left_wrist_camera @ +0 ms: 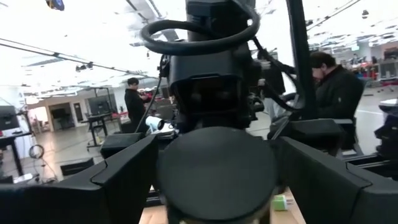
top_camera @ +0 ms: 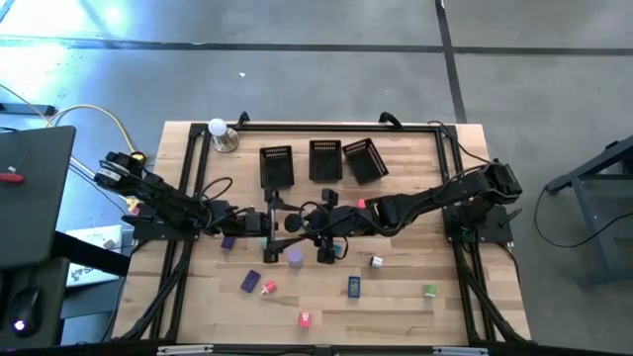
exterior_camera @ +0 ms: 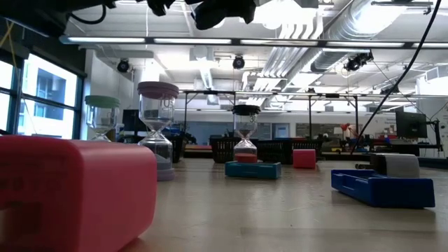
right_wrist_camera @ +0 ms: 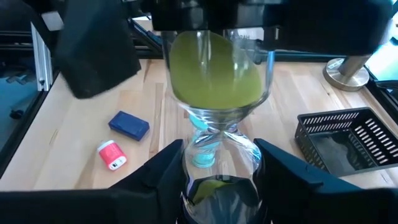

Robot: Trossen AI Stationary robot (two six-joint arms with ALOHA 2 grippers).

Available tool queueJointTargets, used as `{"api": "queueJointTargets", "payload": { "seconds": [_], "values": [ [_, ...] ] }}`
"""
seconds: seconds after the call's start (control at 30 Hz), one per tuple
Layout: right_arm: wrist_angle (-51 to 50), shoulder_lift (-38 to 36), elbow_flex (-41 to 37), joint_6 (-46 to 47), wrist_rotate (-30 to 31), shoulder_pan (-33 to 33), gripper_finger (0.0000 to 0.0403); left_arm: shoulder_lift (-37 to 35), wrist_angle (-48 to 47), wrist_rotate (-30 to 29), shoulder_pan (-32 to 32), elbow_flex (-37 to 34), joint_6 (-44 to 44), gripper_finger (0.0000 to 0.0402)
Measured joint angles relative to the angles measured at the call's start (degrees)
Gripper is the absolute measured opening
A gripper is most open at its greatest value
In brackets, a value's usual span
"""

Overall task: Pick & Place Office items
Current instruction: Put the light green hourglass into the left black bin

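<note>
An hourglass (right_wrist_camera: 214, 93) with clear bulbs and yellow-green sand is held upright above the table's middle between both grippers. My left gripper (top_camera: 272, 223) comes from the table's left, and its round dark cap (left_wrist_camera: 214, 165) fills the space between that gripper's fingers. My right gripper (top_camera: 318, 223) comes from the right. Small office items lie nearer on the wood: a purple block (top_camera: 229, 241), a lilac cylinder (top_camera: 295, 256), a blue piece (top_camera: 353, 286), a green piece (top_camera: 430, 291) and a pink piece (top_camera: 305, 318). My left gripper has the hourglass's round end cap (left_wrist_camera: 214, 165) between its two fingers (left_wrist_camera: 124, 171), coming level from the table's left, across the hourglass at its top. The hourglass is lifted clear of the table. My right gripper has the opposite end of the hourglass (right_wrist_camera: 217, 190) between its fingers (right_wrist_camera: 165, 171), coming slanted down from the table's right, across its length. The glass neck (right_wrist_camera: 211, 134) and upper bulb rise above the fingertips.
Three black mesh baskets (top_camera: 325, 160) stand in a row toward the far edge, and a white ball on a metal base (top_camera: 220, 133) is at the far left corner. In the low view a pink block (exterior_camera: 70, 189) sits close, and upright hourglasses (exterior_camera: 157, 126) stand behind it.
</note>
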Motion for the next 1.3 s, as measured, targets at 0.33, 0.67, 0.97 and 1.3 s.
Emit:
{"api": "queueJointTargets", "payload": {
  "seconds": [0.33,0.67,0.97,1.3],
  "values": [
    [0.0,0.0,0.0,0.0,-0.2,0.0,0.0178,0.0,0.0,0.0,0.0,0.0,-1.5,0.0245],
    [0.1,0.0,0.0,-0.1,-0.4,0.0,0.0158,0.0,-0.1,0.1,0.0,0.0,-4.5,0.0198],
    [0.1,0.0,0.0,0.4,0.0,0.0,0.0201,0.0,-0.2,0.1,0.0,0.0,-4.7,0.0198],
    [-4.1,0.0,0.0,5.9,0.4,0.5,0.0207,-0.1,-2.2,-2.1,-1.0,-0.1,-6.0,0.0198]
  ]
}}
